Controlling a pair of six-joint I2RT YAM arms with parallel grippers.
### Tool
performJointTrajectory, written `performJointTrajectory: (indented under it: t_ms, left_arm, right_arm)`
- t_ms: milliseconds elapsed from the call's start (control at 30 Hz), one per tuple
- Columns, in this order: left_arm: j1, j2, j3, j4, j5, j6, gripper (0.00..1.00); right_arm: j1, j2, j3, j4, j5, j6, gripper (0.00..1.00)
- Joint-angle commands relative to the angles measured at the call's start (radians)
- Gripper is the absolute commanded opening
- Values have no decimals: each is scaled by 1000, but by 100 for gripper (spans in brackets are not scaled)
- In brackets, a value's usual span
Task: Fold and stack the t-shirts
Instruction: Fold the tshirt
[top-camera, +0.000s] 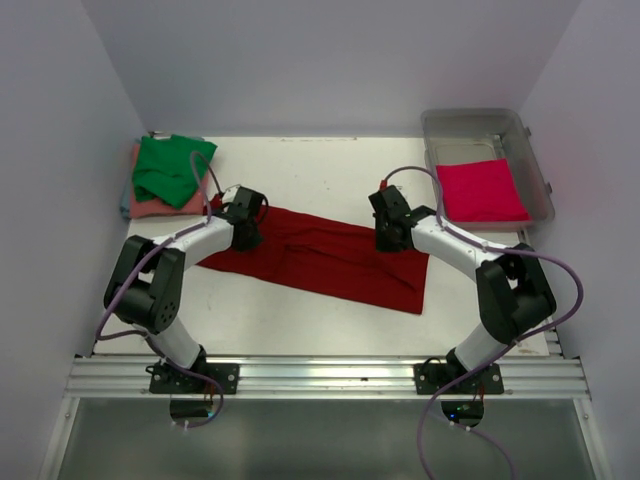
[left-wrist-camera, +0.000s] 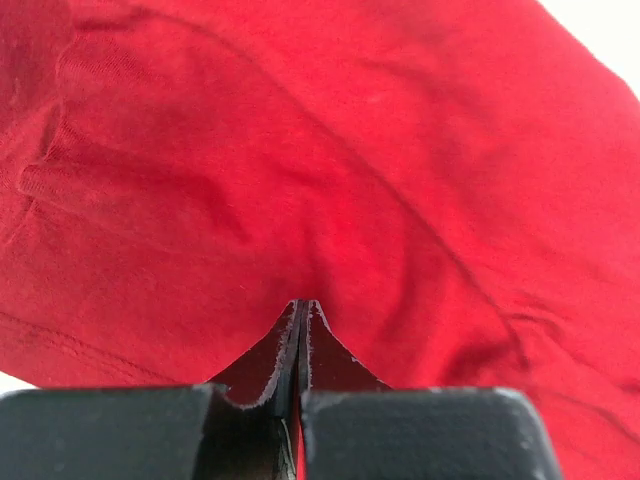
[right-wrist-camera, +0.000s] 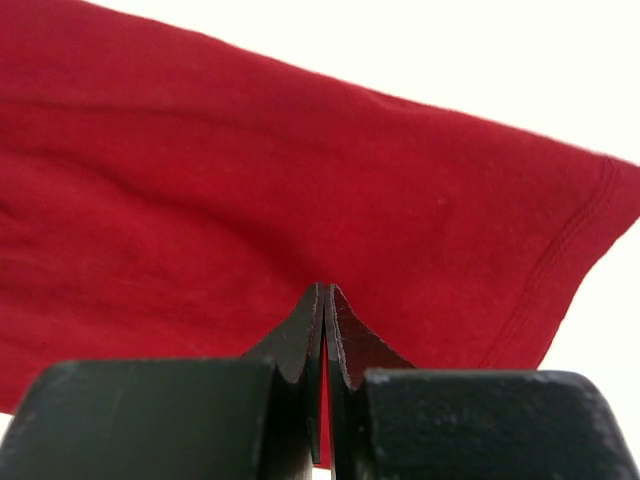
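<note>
The large dark red t-shirt (top-camera: 330, 258) lies across the middle of the table as a long slanted band. My left gripper (top-camera: 246, 238) is over its left part, jaws shut with red cloth pinched between them (left-wrist-camera: 302, 303). My right gripper (top-camera: 389, 240) is over its right part, also shut on the cloth (right-wrist-camera: 326, 288). The shirt fills the left wrist view (left-wrist-camera: 300, 150). In the right wrist view a hemmed end of it (right-wrist-camera: 250, 180) shows. A green t-shirt (top-camera: 168, 168) lies on a salmon pink one (top-camera: 150, 207) at the back left.
A clear plastic tub (top-camera: 470, 118) stands at the back right and holds a folded bright pinkish-red t-shirt (top-camera: 480, 190). White walls close the table (top-camera: 320, 170) on three sides. A metal rail (top-camera: 320, 375) runs along the near edge.
</note>
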Motion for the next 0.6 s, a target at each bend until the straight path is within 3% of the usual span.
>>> performJointTrajectory:
  t_ms: [0, 567]
  left_arm:
    - [28, 31, 14, 42, -37, -21, 0]
    - [62, 159, -47, 165, 55, -3, 0]
  right_arm:
    - [2, -22, -17, -8, 47, 25, 0]
    - [2, 58, -163, 39, 44, 100, 0]
